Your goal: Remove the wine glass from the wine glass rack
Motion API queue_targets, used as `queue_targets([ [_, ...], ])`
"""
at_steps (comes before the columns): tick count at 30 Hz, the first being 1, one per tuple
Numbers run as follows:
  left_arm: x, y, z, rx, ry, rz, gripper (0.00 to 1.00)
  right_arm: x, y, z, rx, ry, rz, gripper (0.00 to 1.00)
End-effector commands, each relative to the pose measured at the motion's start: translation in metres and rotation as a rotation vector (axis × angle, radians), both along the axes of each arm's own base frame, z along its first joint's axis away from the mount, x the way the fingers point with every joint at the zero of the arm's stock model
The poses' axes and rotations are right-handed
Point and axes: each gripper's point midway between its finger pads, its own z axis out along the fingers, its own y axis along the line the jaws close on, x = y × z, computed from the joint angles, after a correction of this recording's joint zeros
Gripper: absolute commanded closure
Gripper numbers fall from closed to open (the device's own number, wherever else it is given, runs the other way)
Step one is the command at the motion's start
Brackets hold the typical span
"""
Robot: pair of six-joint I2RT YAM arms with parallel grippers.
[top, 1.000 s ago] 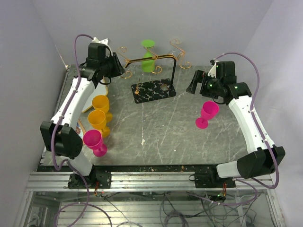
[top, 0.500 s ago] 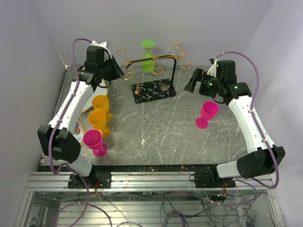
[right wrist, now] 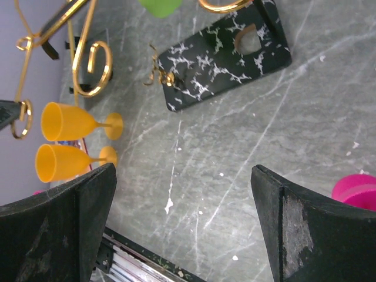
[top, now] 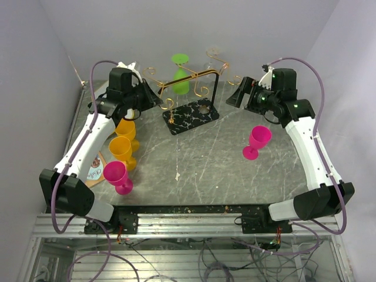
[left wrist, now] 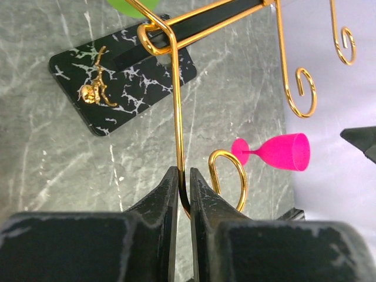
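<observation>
While the right arm has only drifted, we see the left arm has reached in over the grey tabletop (top: 194,170) during the last second. The left tool (left wrist: 183,189) hung short of the wine glass rack (top: 189,116) a second ago. It now sits at the rack's left scroll hooks, and our left wrist view shows its fingers (left wrist: 161,197) pressed together on one thin gold wire of the rack. The right tool (top: 237,94) has moved back and closer. It hovers just right of the rack's black post, touching nothing, its fingers (right wrist: 76,223) spread wide.

The rack's black, white-veined base lies on the tabletop, turned slightly from before. Its gold top bar has shifted a little toward the left tool.

The green wine glass (top: 180,81) hangs upside down from that bar, foot uppermost, above the rack's far edge. It has shifted with the bar.

We find the orange and pink glasses unmoved. An orange glass (top: 124,128) stands left of the rack's base. A second orange glass (top: 120,148) stands just nearer the arms. The left pink glass (top: 116,175) is nearer the arms again. The right pink glass (top: 257,141) stands right of the rack, nearer the arms than its base.
</observation>
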Motion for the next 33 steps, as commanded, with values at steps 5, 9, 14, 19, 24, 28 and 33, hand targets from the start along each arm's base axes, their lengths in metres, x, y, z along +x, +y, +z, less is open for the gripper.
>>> queue_targets([
  [5,-0.04,-0.045,0.034,-0.14,-0.042,-0.159,0.81,0.018,0.018,0.031,0.083,-0.061,0.044,0.03],
  [9,-0.048,-0.055,0.034,-0.158,-0.033,-0.182,0.81,0.027,0.023,0.036,0.09,-0.07,0.051,0.03],
  [14,-0.059,-0.072,0.039,-0.189,-0.035,-0.216,0.8,0.036,0.03,0.051,0.094,-0.097,0.058,0.03],
  [19,-0.069,-0.083,0.042,-0.211,-0.036,-0.236,0.8,0.042,0.038,0.068,0.082,-0.137,0.058,0.03],
  [24,-0.079,-0.094,0.042,-0.245,-0.036,-0.258,0.8,0.049,0.058,0.077,0.056,-0.155,0.087,0.03],
  [28,-0.08,-0.087,0.039,-0.219,-0.051,-0.235,0.78,0.056,0.093,0.079,0.0,-0.158,0.14,0.03],
  [33,-0.081,-0.072,0.034,-0.133,-0.069,-0.196,0.7,0.075,0.129,0.079,-0.012,-0.192,0.153,0.05],
])
